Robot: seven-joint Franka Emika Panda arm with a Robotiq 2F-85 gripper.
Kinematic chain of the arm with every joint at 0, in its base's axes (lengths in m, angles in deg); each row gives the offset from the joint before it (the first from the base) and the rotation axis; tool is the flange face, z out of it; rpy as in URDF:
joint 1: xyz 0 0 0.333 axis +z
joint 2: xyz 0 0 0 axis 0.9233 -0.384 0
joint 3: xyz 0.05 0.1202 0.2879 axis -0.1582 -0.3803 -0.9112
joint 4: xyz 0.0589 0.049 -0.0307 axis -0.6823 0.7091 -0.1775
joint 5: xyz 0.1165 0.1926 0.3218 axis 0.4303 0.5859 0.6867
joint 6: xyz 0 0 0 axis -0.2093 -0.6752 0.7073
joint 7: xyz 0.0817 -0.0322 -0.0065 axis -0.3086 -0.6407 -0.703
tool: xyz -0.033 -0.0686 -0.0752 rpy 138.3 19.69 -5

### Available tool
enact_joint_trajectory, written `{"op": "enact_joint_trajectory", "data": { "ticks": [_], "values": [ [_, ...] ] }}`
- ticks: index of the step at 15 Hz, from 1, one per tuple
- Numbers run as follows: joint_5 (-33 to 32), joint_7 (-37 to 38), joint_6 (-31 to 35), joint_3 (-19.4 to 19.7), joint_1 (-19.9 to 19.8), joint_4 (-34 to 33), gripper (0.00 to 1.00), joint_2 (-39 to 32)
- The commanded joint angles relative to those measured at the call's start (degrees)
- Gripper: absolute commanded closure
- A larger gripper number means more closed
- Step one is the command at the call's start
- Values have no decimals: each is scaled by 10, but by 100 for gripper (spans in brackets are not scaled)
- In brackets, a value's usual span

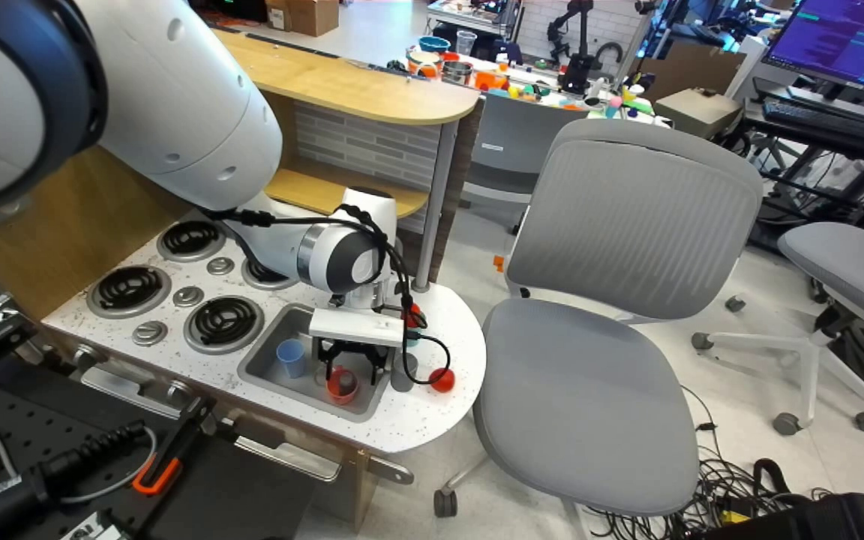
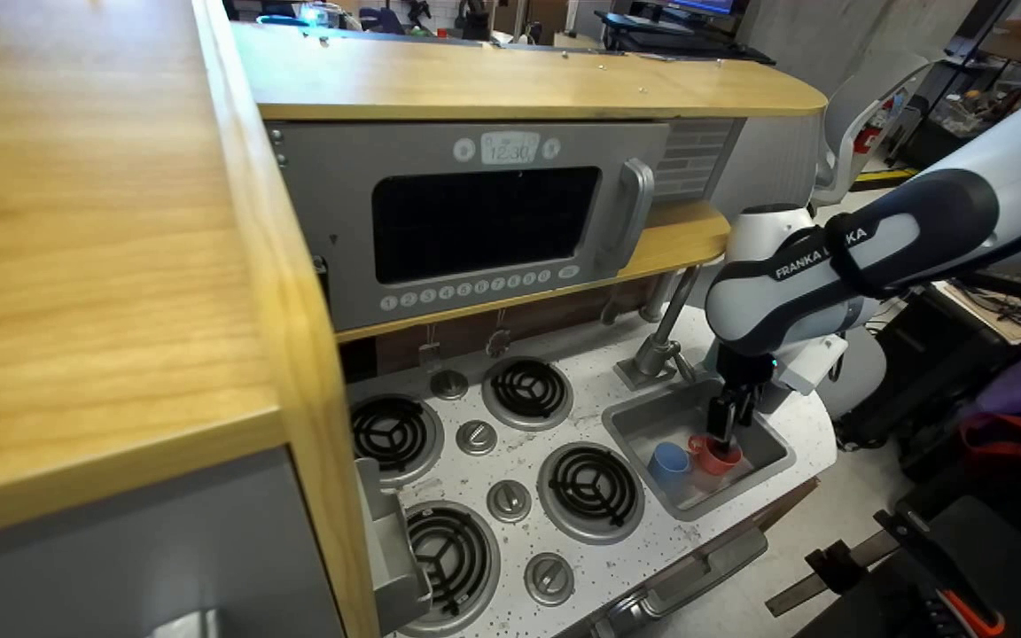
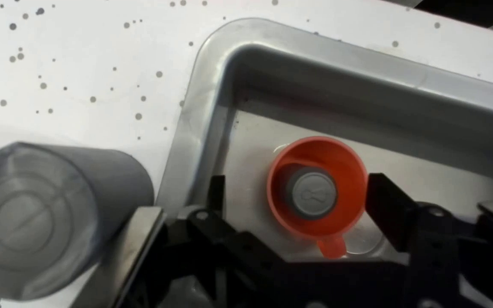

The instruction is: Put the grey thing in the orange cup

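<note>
In the near right part of the sink (image 3: 400,70), as an exterior view shows it, the grey thing (image 3: 313,194) sits inside the orange cup (image 3: 349,179), off-centre, its round end plain in the wrist view. The placing therefore looks done; what is left, I judge, is getting clear. The fingers (image 3: 387,209) are spread wide, one to each side of the cup, with nothing gripped. In the wrist view the edge of the finger on the right meets the cup's rim; whether they touch I cannot tell. That is the likeliest trouble: a sideways drift on the way up could snag the rim, tip the cup and roll the grey thing out. A squeeze now could pinch the cup and carry it off.

Slightly left and farther in, the blue cup (image 1: 292,358) could be knocked if the orange one slides. On the counter (image 3: 101,77) to the right stand a larger grey cylinder (image 3: 54,222) and a red ball (image 1: 442,380); the hanging cable (image 1: 407,300) loops near both and might drag on them.

Above, the arm (image 1: 192,112) reaches in from the left in that view, its wrist low over the sink, fingers pointing down. Beyond, the faucet (image 2: 655,354) rises at the sink's far edge.
</note>
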Motion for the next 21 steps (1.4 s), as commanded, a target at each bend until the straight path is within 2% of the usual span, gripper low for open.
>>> {"op": "enact_joint_trajectory", "data": {
  "ticks": [1, 6, 11, 15, 21],
  "values": [
    [-15, 15, 3, 2, 15, -2, 0, 10],
    [-19, 5, 39, -2, 16, 45, 0, 50],
    [-2, -14, 69, -25, -2, 127, 0, 127],
    [20, -21, 67, -41, -29, 206, 0, 192],
    [77, -50, 108, -56, -95, 353, 0, 316]
  ]
}}
